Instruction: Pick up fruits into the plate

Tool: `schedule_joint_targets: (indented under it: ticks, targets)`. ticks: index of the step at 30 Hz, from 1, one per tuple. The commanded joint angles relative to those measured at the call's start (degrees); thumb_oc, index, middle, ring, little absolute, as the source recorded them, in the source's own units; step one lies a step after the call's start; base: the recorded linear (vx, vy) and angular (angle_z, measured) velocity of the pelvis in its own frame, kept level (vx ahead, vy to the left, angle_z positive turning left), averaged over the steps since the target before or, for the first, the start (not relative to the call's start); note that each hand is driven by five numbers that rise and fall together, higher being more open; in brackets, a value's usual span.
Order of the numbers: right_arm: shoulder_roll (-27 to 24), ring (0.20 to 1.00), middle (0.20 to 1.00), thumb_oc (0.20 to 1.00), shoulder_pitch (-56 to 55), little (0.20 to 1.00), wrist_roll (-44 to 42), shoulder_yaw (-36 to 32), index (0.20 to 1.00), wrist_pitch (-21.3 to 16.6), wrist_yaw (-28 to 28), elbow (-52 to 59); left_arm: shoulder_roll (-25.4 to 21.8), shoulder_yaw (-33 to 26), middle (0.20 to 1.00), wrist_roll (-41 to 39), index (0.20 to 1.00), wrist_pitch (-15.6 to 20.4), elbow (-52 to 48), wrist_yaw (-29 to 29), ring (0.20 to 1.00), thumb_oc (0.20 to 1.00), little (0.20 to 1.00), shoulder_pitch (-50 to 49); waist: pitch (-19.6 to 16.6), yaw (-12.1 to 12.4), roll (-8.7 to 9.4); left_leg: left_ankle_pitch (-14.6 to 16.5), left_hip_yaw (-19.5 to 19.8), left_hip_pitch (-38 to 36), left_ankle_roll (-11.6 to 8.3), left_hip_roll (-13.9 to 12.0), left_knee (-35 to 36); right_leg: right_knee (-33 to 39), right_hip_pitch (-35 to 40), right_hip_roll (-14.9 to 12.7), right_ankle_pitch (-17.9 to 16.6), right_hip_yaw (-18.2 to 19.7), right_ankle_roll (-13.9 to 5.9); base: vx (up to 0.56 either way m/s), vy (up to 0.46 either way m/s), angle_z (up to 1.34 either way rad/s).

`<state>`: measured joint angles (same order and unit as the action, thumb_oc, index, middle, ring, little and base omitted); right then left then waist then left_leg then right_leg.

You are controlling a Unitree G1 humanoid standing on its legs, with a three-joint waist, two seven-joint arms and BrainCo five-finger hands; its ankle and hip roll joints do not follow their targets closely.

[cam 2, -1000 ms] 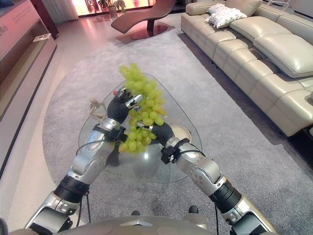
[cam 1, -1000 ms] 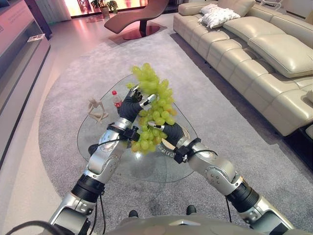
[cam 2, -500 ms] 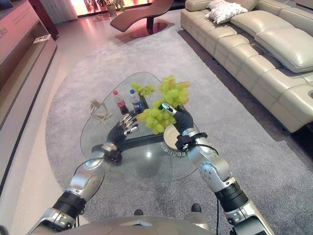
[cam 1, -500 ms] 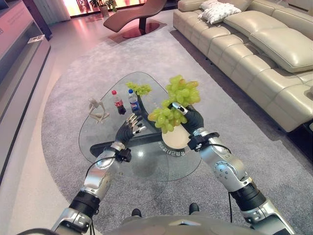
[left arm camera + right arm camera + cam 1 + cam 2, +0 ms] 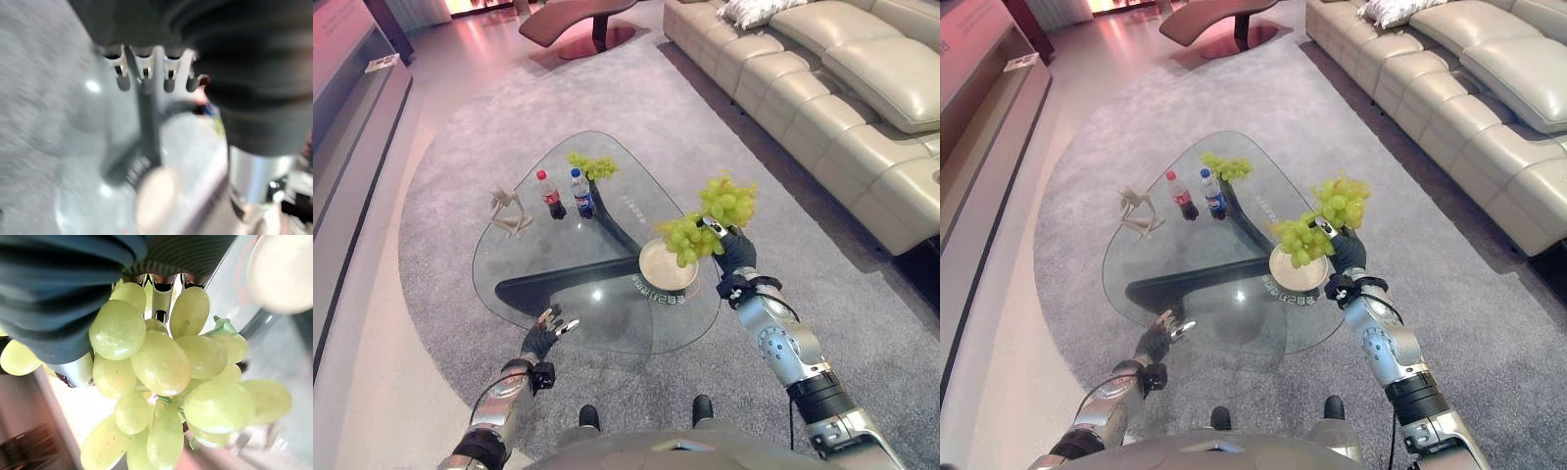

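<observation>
A big bunch of green grapes [image 5: 713,221] hangs in the air over the right rim of the cream plate [image 5: 658,270] on the glass table [image 5: 558,255]. My right hand [image 5: 736,251] is shut on it; up close the grapes [image 5: 161,367] press against its fingers [image 5: 161,293]. A smaller bunch of grapes [image 5: 592,166] lies at the table's far end. My left hand [image 5: 546,335] hovers low at the table's near edge, open and holding nothing. The left wrist view looks past its fingers [image 5: 144,73] toward the plate [image 5: 156,200].
Two small bottles [image 5: 548,194] [image 5: 580,192] and a pale figurine [image 5: 509,211] stand on the far left of the table. A dark base [image 5: 578,279] shows through the glass. A cream sofa [image 5: 842,108] runs along the right, with grey carpet [image 5: 440,255] around the table.
My left hand let go of the grapes and dropped back to the table's near edge. My right hand carried the bunch alone rightward to the plate's right rim. The camera has shifted.
</observation>
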<state>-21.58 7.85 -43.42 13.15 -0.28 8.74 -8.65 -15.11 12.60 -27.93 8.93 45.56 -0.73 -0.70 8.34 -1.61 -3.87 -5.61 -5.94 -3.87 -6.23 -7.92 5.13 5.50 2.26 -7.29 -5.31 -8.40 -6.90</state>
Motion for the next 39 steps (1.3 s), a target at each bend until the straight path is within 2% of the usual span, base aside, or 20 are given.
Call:
schedule_joint_targets:
  ticks: [1,4,9,13,20,22,26,31,35,38,39]
  targets:
    - [0.5,0.2,0.2,0.2,9.6,0.2,4.0,-4.7,0.2,-7.3,2.3,-1.2,-2.6,-2.6,1.0,3.2,1.0,2.8,6.1,-4.8,1.0,1.0,1.0,6.7,6.3,1.1,3.61,8.6,-0.8,2.7,2.43,3.3,-4.9,-7.6,-0.5,-1.1,8.9,-3.6,1.18,-0.15,-0.062,0.14]
    - [-1.3,0.2,0.2,0.2,14.0,0.2,2.8,-5.0,0.2,-7.6,3.9,-7.9,-2.7,-2.7,1.0,5.2,1.0,2.6,11.3,-7.3,1.0,1.0,1.0,8.7,8.7,1.8,3.75,8.1,0.2,5.1,2.31,3.6,-5.2,-8.3,-2.5,-0.7,9.1,-3.7,1.71,-0.16,-0.056,0.13]
    - [-4.2,0.2,0.2,0.2,21.0,0.2,7.2,-3.7,0.2,-9.3,7.7,-17.4,-2.6,-2.2,1.0,6.9,1.0,2.4,16.6,-10.8,1.0,1.0,1.0,11.0,13.1,3.0,3.19,7.1,1.7,9.1,2.27,4.5,-5.9,-9.7,-6.3,0.1,8.9,-4.0,2.69,-0.12,-0.025,0.1]
    - [-6.3,0.2,0.2,0.2,24.0,0.2,7.7,-4.0,0.2,-10.4,7.4,-23.6,-2.7,-1.3,1.0,9.8,1.0,3.2,18.2,-12.6,1.0,1.0,1.0,11.5,16.1,4.1,2.73,6.9,2.5,11.7,2.46,5.6,-6.9,-10.5,-8.6,0.5,8.6,-4.4,3.15,-0.07,-0.024,0.11]
    - [-10.2,0.2,0.2,0.2,29.7,0.2,9.4,-4.3,0.2,-12.0,6.1,-29.5,-3.7,-0.5,1.0,10.3,1.0,5.0,17.3,-16.9,1.0,1.0,1.0,12.9,21.1,5.4,1.27,6.0,3.7,17.2,2.71,7.6,-9.4,-13.6,-14.1,0.5,8.4,-5.5,3.38,-0.06,-0.003,0.1]
    - [-11.4,0.2,0.2,0.2,31.0,0.2,10.3,-3.8,0.2,-12.1,6.4,-29.8,-3.9,0.1,1.0,10.3,1.0,5.2,16.0,-16.2,1.0,1.0,1.0,13.0,21.5,5.8,0.76,5.5,3.8,20.7,2.75,8.2,-10.8,-15.7,-17.9,0.5,8.6,-6.2,3.55,-0.05,0.017,0.03]
    - [-13.6,0.2,0.2,0.2,34.5,0.2,12.3,-3.1,0.2,-12.9,8.3,-32.0,-4.5,1.7,1.0,10.6,1.0,5.5,13.3,-18.5,1.0,1.0,1.0,13.1,21.5,7.5,0.2,5.1,3.7,28.5,3.35,9.4,-14.0,-20.3,-26.3,0.0,8.9,-8.0,3.53,-0.03,-0.041,0.08]
    - [-16.3,0.2,0.2,0.2,38.0,0.2,12.1,-2.6,0.2,-13.4,9.7,-34.5,-5.5,2.4,1.0,11.2,1.0,5.9,12.1,-20.5,1.0,1.0,1.0,12.0,21.5,9.0,-0.55,5.0,3.8,34.1,3.75,9.9,-16.2,-24.8,-32.6,-1.2,9.8,-9.2,3.48,0.01,-0.022,0.2]
    - [-18.7,0.2,0.2,0.2,40.5,0.2,14.6,-2.3,0.2,-12.2,10.8,-36.3,-5.7,2.8,1.0,11.7,1.0,5.7,11.0,-21.7,1.0,1.0,1.0,10.7,21.5,9.9,-1.88,5.0,4.1,39.1,3.95,10.4,-19.1,-28.9,-37.8,-2.4,10.5,-9.3,3.84,0.04,0.026,0.16]
    - [-21.6,0.2,0.2,0.2,43.3,0.2,16.9,-1.6,0.2,-8.8,12.0,-40.8,-5.9,3.4,1.0,12.1,1.0,6.0,9.7,-21.8,1.0,1.0,1.0,9.5,21.5,10.5,-2.82,5.6,4.4,42.8,4.26,10.8,-21.8,-31.7,-41.6,-3.0,11.1,-8.5,4.24,0.08,0.009,0.2]
    - [-22.0,0.2,0.2,0.2,43.4,0.2,17.3,-1.3,0.2,-8.2,12.5,-41.9,-5.8,3.7,1.0,12.3,1.0,6.0,9.5,-21.7,1.0,1.0,1.0,8.8,21.5,10.5,-2.85,7.4,4.7,41.9,4.04,11.0,-22.5,-32.7,-41.0,-3.1,13.0,-7.6,3.76,0.15,-0.007,0.17]
